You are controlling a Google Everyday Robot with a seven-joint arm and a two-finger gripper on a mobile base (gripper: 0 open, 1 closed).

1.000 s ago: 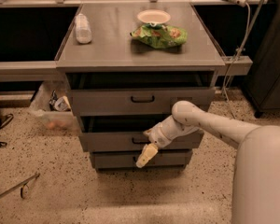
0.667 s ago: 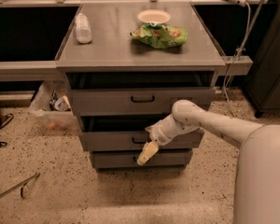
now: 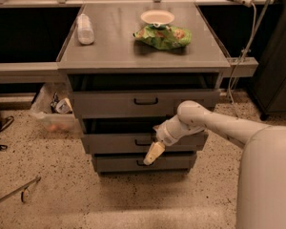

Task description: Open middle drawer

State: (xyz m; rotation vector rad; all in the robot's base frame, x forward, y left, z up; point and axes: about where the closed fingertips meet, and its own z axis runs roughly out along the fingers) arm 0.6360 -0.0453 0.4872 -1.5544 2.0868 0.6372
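Camera view: I look down on a grey cabinet with three drawers under a worktop (image 3: 114, 46). The middle drawer (image 3: 109, 142) is the second front down, between the top drawer (image 3: 105, 104) and the bottom drawer (image 3: 119, 163). A dark gap shows above its front edge.

On the worktop, a green bag (image 3: 163, 36) lies just right of the centre; its print is too small for me to read. A white bowl (image 3: 157, 17) sits just beyond the bag, and a clear bottle (image 3: 85, 28) lies at the far left.

The arm (image 3: 214, 125) enters from the near right, runs left and bends downward at the wrist. The end effector (image 3: 154, 152) hangs before the middle drawer's front, just right of its black handle (image 3: 142, 141). Its tip points down and left over the bottom drawer's front. I cannot tell whether the end effector is spread or pressed together.
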